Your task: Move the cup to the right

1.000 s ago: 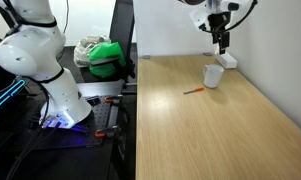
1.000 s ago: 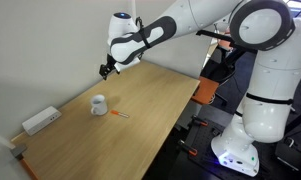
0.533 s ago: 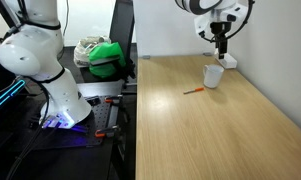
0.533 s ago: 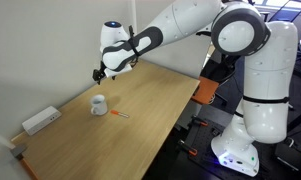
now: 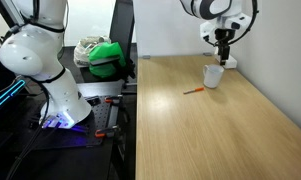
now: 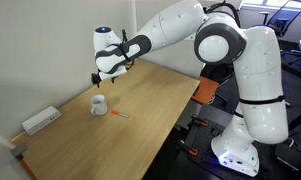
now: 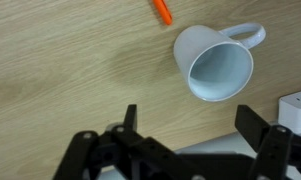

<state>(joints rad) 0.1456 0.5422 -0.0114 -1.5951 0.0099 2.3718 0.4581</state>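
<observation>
Wrist view: tool (image 7: 185, 118) spread wide, empty, over cup (image 7: 215, 65) on light wood desk (image 7: 60, 60) nr white wall (image 5: 286, 60).

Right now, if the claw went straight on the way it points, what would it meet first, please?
Probably the cup: the open claw points down just above it in both exterior views. Depth is unclear, so it might instead reach the wooden table right beside the cup.

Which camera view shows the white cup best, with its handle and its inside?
The wrist view: the cup is large and close there, with its pale inside and its handle plain to see. In both exterior views the cup is only a small white shape, too small to show the inside.
</observation>
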